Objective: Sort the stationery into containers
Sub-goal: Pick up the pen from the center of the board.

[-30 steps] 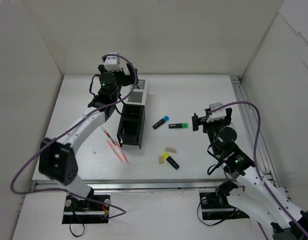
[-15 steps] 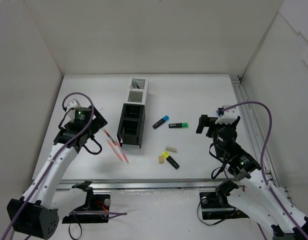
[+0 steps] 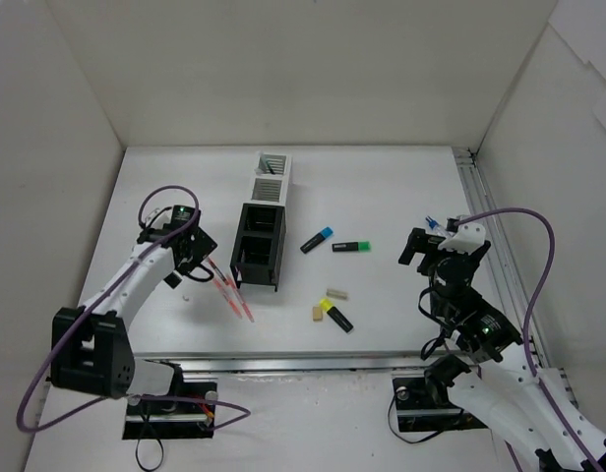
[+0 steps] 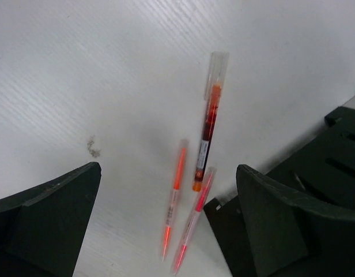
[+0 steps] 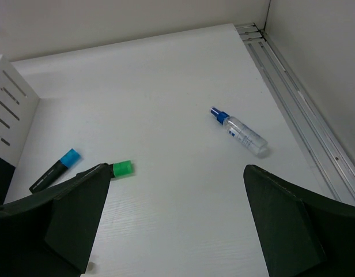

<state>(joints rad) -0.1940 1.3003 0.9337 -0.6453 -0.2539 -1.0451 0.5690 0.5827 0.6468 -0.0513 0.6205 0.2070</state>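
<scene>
Three thin red plastic pens (image 4: 207, 133) are seen on the white table (image 4: 79, 69), just beside the black open-frame box (image 4: 339, 150). They look light, stiff and slippery, and are best pinched in the middle. The left gripper (image 4: 169, 173) and right gripper (image 5: 177, 170) are spread wide, holding nothing.

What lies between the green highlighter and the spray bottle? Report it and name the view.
Nothing: bare table from the green highlighter to the spray bottle, seen in the right wrist view.
</scene>
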